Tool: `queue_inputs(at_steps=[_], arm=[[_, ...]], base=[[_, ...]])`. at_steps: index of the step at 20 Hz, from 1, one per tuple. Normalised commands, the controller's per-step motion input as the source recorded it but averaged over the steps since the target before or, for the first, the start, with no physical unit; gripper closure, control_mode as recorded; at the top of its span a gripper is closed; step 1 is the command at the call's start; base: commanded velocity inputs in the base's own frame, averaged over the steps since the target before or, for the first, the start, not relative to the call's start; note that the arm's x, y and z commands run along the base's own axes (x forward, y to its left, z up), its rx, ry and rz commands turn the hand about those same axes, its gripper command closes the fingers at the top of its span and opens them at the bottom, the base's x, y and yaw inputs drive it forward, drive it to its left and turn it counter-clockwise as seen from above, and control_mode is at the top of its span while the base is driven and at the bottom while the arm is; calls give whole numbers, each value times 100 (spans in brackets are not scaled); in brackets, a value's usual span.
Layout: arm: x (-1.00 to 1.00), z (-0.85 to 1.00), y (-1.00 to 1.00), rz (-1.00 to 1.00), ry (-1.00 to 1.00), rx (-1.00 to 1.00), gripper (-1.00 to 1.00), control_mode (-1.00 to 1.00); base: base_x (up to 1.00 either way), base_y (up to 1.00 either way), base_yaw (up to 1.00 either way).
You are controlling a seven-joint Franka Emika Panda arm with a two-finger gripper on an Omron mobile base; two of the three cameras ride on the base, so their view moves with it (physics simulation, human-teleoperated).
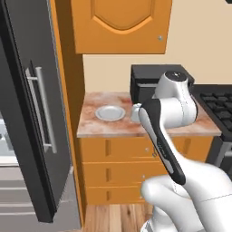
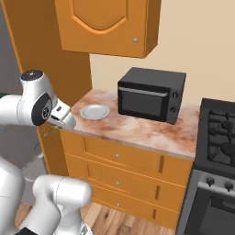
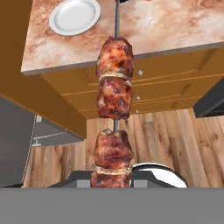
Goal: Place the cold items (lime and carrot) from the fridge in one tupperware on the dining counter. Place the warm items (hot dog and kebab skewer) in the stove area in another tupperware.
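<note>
**Gripper clamped on the kebab skewer, held out in front of the counter**

Gripper [image 3: 112, 178] fingers are closed tight on the kebab skewer [image 3: 114, 109], pinching its lowest chunk of browned meat between the two dark tips at the bottom of the hand view. From there the skewer runs straight up the middle of that view, with two more meat chunks stacked above a short bare stretch of metal rod, and the thin rod carrying on toward the top edge.

Behind the skewer in the hand view lie the wooden floor, the orange drawer fronts and the edge of the marbled counter [image 3: 175, 26], so the hand looks down past the counter's front edge with the skewer held in the air, not resting on anything. A white plate [image 3: 74, 16] sits on the counter to the upper left of the skewer.

In the left base view the arm [image 1: 174, 106] rises from the lower right, its dark-striped forearm slanting up to a bent elbow in front of the counter. In the right base view the wrist end [image 2: 62, 117] points toward the counter's near corner, close to the plate. A black microwave [image 2: 151, 94] stands further along the counter, and the stove [image 2: 220, 133] is at the right. The dark fridge door [image 1: 31, 118] hangs at the left of the left base view.
</note>
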Motion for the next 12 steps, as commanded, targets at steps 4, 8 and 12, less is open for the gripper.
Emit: queue_inputs(at_steps=[4, 8, 12], arm=[[0, 0, 0, 0, 0, 0, 100, 100], [0, 0, 0, 0, 0, 0, 100, 100], [0, 0, 0, 0, 0, 0, 100, 100]], base=[[-94, -48, 37], [-99, -42, 45], [-100, -18, 62]])
